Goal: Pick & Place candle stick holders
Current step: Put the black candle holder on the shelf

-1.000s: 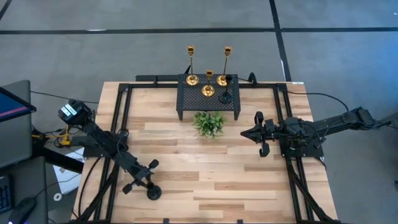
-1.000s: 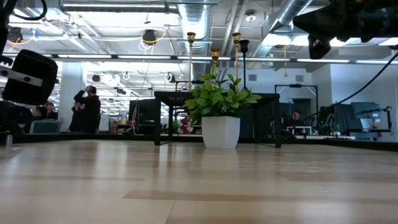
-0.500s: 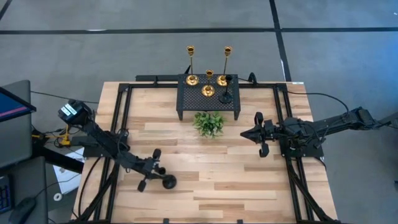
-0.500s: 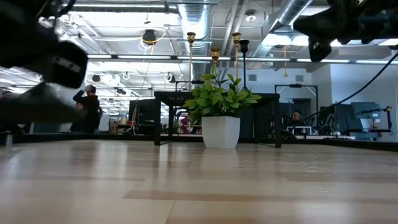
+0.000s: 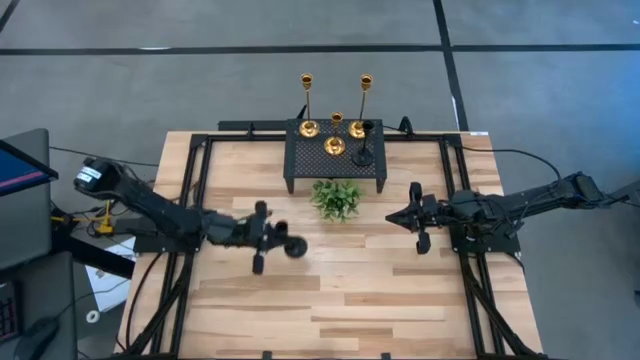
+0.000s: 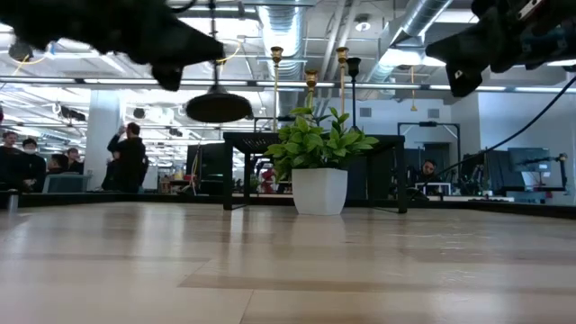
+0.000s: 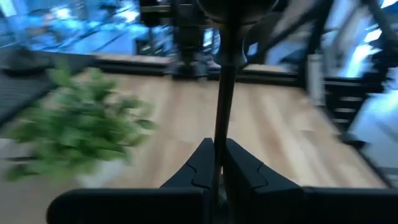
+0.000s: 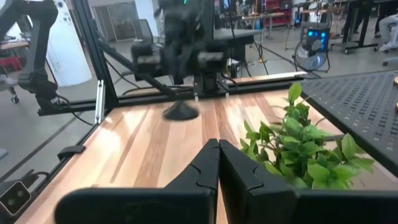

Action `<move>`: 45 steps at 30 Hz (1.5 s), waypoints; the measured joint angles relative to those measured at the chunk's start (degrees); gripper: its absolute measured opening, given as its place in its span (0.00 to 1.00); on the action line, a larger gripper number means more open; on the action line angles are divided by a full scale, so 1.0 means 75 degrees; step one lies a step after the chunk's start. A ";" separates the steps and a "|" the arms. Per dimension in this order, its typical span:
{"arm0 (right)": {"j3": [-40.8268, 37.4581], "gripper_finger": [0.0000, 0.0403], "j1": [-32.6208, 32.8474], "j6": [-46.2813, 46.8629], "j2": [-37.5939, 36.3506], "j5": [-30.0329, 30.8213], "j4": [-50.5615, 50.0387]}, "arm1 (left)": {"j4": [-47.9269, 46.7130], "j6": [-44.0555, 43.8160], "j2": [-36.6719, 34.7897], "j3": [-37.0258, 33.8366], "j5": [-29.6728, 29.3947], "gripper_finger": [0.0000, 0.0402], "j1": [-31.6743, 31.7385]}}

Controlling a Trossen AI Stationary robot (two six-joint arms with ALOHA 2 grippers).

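My left gripper (image 5: 272,238) hovers over the table's middle left, shut on a black candle stick holder (image 5: 293,247). Its round base (image 6: 218,108) hangs above the wood. On the black mesh stand (image 5: 310,160) at the far edge, resting on their bases, are two tall gold holders (image 5: 306,100) (image 5: 365,100), a short gold one (image 5: 335,143) and a black one (image 5: 364,150). My right gripper (image 5: 392,215) is shut on nothing and hangs above the table, right of the plant. My left gripper pinches the holder's thin black stem (image 7: 219,143) between its two fingers. The fingers lie level, coming from the table's left, across the stem. The holder stands roughly upright in the hold, with its base (image 8: 180,112) below the fingers and clear of the table.
A small green plant (image 5: 336,198) in a white pot (image 6: 319,191) stands in front of the mesh stand, between my two grippers. Black frame rails (image 5: 195,190) run along the table's sides. People stand in the room beyond the table (image 6: 126,157).
My left gripper has risen and swung from the near left part of the table toward the plant. It has turned sideways, staying about level. The black holder has gone with it and now hangs higher above the wood.
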 joint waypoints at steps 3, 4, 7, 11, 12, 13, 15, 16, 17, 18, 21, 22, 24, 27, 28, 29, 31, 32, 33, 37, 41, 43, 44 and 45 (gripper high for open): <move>0.0000 0.00 -0.0001 -0.0001 0.0000 -0.0003 -0.0080 | -0.1456 0.0024 -0.0214 0.0775 -0.0003 0.03 0.0691; 0.0000 0.00 -0.0003 -0.0001 0.0000 -0.0017 -0.0092 | -0.1832 0.0085 -0.0222 0.1046 0.0000 0.03 0.0935; 0.0000 0.00 0.0000 0.0000 0.0000 -0.0027 -0.0106 | -0.2375 0.0451 -0.0173 0.1666 0.0000 0.03 0.1648; 0.0000 0.00 -0.0001 -0.0003 -0.0001 -0.0029 -0.0142 | -0.2397 0.0829 -0.0033 0.2199 0.0058 0.03 0.2568; 0.0000 0.00 0.0000 -0.0003 0.0000 -0.0029 -0.0152 | -0.2403 0.0831 -0.0018 0.2286 0.0148 0.03 0.2816; 0.0000 0.00 -0.0003 -0.0003 -0.0003 -0.0029 -0.0152 | -0.2434 0.0821 -0.0012 0.2355 0.0279 0.03 0.3062; 0.0000 0.00 -0.0003 -0.0003 -0.0003 -0.0030 -0.0218 | -0.2379 0.0795 0.0089 0.2510 0.0625 0.03 0.3520; 0.0000 0.00 0.0000 -0.0003 -0.0003 -0.0030 -0.0280 | -0.2399 0.0741 0.0130 0.2546 0.0754 0.03 0.3732; 0.0000 0.00 -0.0002 -0.0003 -0.0003 -0.0030 -0.0325 | -0.2434 0.0625 0.0201 0.2591 0.0813 0.03 0.3925; 0.0000 0.00 -0.0003 -0.0006 -0.0003 -0.0029 -0.0381 | -0.2420 0.0541 0.0317 0.2685 0.0871 0.03 0.4103; 0.0000 0.00 -0.0002 -0.0006 -0.0003 -0.0029 -0.0509 | -0.2428 0.0442 0.0696 0.2914 0.1030 0.03 0.4541; 0.0000 0.00 -0.0003 -0.0006 -0.0003 -0.0030 -0.0546 | -0.2425 0.0442 0.0867 0.3020 0.1107 0.03 0.4651; 0.0000 0.00 -0.0003 -0.0006 0.0000 -0.0027 -0.0560 | -0.2424 0.0439 0.1203 0.3248 0.1265 0.03 0.4823; 0.0000 0.00 -0.0003 -0.0006 -0.0003 -0.0029 -0.0559 | -0.2431 0.0481 0.1638 0.3610 0.1319 0.03 0.4981; 0.0000 0.00 0.0000 -0.0006 -0.0003 -0.0029 -0.0560 | -0.2432 0.0551 0.1722 0.3686 0.1320 0.03 0.5031; 0.0000 0.00 0.0000 -0.0006 -0.0003 -0.0030 -0.0557 | -0.2433 0.0588 0.1785 0.3766 0.1321 0.03 0.5083; 0.0000 0.00 0.0000 -0.0006 -0.0002 -0.0030 -0.0570 | -0.2474 0.0591 0.1832 0.3849 0.1302 0.03 0.5185; 0.0000 0.00 0.0000 -0.0006 -0.0003 -0.0030 -0.0588 | -0.2486 0.0591 0.1848 0.3887 0.1281 0.03 0.5225; 0.0000 0.00 0.0000 -0.0006 -0.0003 -0.0027 -0.0624 | -0.2494 0.0588 0.1853 0.3899 0.1243 0.03 0.5275; 0.0000 0.00 0.0000 -0.0006 0.0000 -0.0027 -0.0696 | -0.2624 0.0376 0.1858 0.3899 0.1155 0.03 0.5507; 0.0000 0.00 0.0000 -0.0006 0.0000 -0.0027 -0.0709 | -0.2771 0.0328 0.1937 0.3897 0.1147 0.03 0.5642; 0.0000 0.00 0.0000 -0.0006 -0.0002 -0.0027 -0.0714 | -0.2778 0.0255 0.1945 0.3893 0.1157 0.03 0.5646; 0.0000 0.00 0.0000 -0.0006 -0.0002 -0.0027 -0.0715 | -0.2759 0.0206 0.1939 0.3893 0.1163 0.03 0.5646; 0.0000 0.00 0.0000 -0.0006 -0.0001 -0.0027 -0.0715 | -0.2759 0.0199 0.1937 0.3893 0.1169 0.03 0.5643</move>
